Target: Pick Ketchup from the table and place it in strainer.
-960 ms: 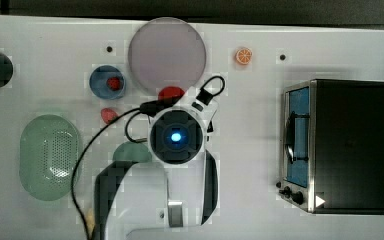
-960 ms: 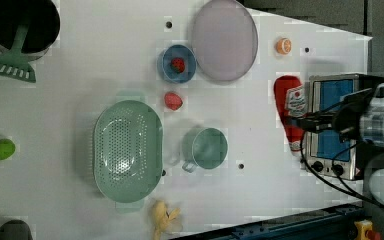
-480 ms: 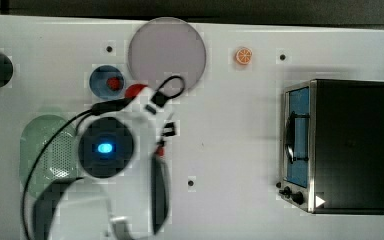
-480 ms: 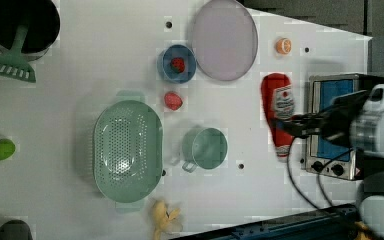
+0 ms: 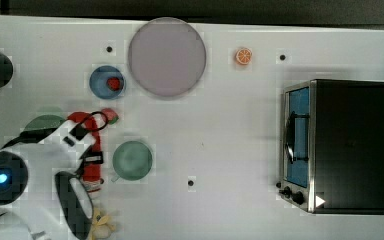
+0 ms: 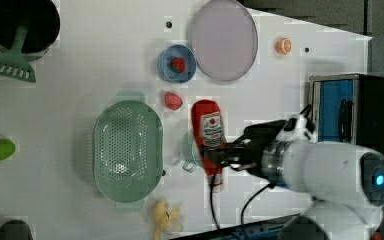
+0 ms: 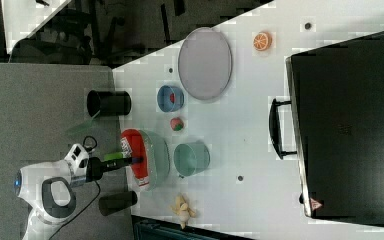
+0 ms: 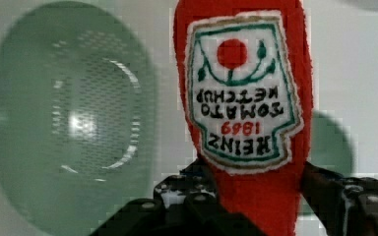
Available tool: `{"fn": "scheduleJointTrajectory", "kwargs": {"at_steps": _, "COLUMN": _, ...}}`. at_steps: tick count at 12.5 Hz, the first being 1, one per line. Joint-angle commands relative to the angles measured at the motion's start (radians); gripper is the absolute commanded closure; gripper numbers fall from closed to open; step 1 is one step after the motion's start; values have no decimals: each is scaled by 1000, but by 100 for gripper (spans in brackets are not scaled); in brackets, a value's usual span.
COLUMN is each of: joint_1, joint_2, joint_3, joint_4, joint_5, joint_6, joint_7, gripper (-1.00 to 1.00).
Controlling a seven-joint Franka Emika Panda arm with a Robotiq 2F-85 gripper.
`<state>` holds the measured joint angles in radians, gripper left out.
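The Ketchup point(image 6: 207, 127), a red squeeze bottle with a white label, hangs above the table with my gripper point(image 6: 221, 156) shut on its lower body. In the left view it hovers over the green cup, just right of the strainer point(image 6: 126, 150), a pale mint-green oval basket with holes. In the wrist view the Ketchup point(image 8: 246, 98) stands between two black fingers point(image 8: 187, 196), with the strainer point(image 8: 74, 123) beside it. The right view has the Ketchup point(image 7: 134, 160) overlapping the strainer point(image 7: 159, 150). From the top view, my arm covers most of the strainer point(image 5: 42, 122).
A round green cup point(image 5: 132, 160) stands beside the strainer. A strawberry point(image 6: 173, 100), a blue bowl point(image 6: 177, 64) and a grey plate point(image 6: 223, 40) lie beyond. A toaster oven point(image 5: 337, 145) fills the top view's right. A banana point(image 6: 165, 217) and a lime point(image 6: 2, 149) lie near table edges.
My arm has carried the Ketchup from beside the toaster oven across the table toward the strainer, to the left view's left. The grip has stayed shut on the bottle.
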<state>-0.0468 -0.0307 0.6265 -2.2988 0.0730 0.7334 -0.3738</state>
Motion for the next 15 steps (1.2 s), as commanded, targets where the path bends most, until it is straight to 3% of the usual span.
{"fn": "scheduleJointTrajectory", "kwargs": {"at_steps": 1, "joint_1": 1, "joint_2": 69, "joint_3": 48, "joint_4": 32, "joint_5": 2, "joint_6": 112, "joint_7": 224, "gripper": -9}}
{"fn": "scheduleJointTrajectory", "kwargs": {"at_steps": 4, "joint_1": 11, "joint_2": 193, "joint_3": 101, "joint_4": 32, "joint_5": -2, "joint_6": 263, "joint_7": 329, "gripper": -9}}
{"fn": "scheduleJointTrajectory", "kwargs": {"at_steps": 9, "joint_1": 51, "joint_2": 375, "joint_3": 100, "joint_4": 30, "joint_5": -22, "joint_6": 452, "joint_7": 391, "gripper": -9}}
{"fn": "scheduleJointTrajectory", "kwargs": {"at_steps": 10, "joint_1": 54, "joint_2": 399, "joint_3": 97, "joint_4": 29, "joint_5": -28, "joint_6": 482, "joint_7": 391, "gripper": -18}}
{"fn": "scheduleJointTrajectory", "kwargs": {"at_steps": 14, "joint_1": 49, "joint_2": 410, "joint_3": 92, "joint_4": 33, "joint_5": -29, "joint_6": 502, "joint_7": 391, "gripper": -99}}
{"fn": "scheduleJointTrajectory", "kwargs": {"at_steps": 15, "joint_1": 42, "joint_2": 386, "joint_3": 87, "joint_4": 33, "joint_5": -27, "joint_6": 492, "joint_7": 393, "gripper": -100}}
